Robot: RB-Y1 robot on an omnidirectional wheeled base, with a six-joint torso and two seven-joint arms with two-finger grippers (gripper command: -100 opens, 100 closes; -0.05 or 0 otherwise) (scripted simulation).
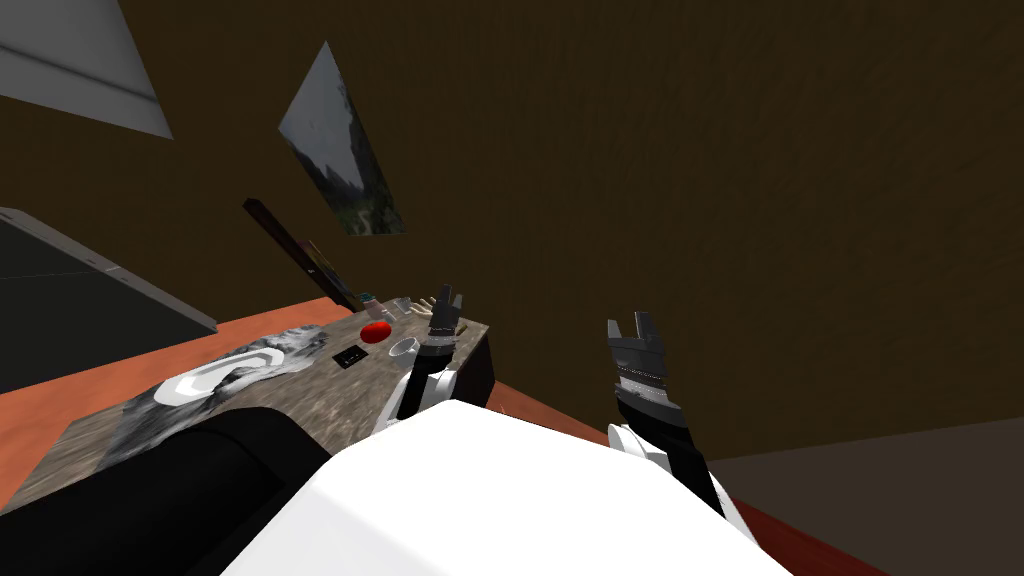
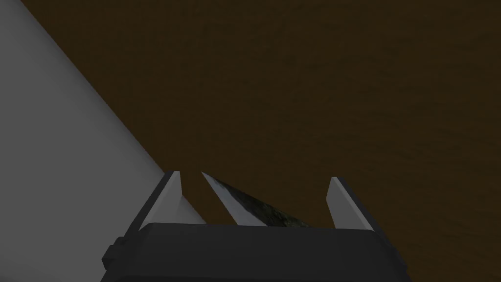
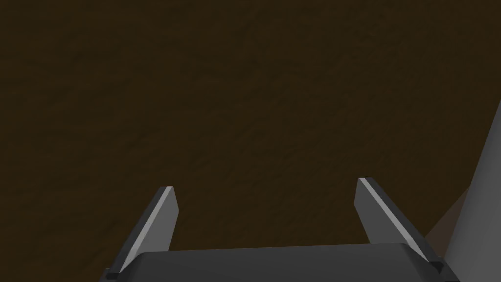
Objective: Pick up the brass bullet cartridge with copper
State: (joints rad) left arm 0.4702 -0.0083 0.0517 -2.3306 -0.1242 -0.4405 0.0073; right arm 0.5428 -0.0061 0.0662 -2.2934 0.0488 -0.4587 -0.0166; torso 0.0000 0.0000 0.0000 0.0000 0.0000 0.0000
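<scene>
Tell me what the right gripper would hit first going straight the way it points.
Probably the brown wall: the right gripper has only that between its open fingers, though depth is unclear.

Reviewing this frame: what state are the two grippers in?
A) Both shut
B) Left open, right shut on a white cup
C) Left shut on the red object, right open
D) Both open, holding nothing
D: in the wrist views, the jaws of the left gripper and the right gripper stand wide apart with nothing pressed between them.
</scene>
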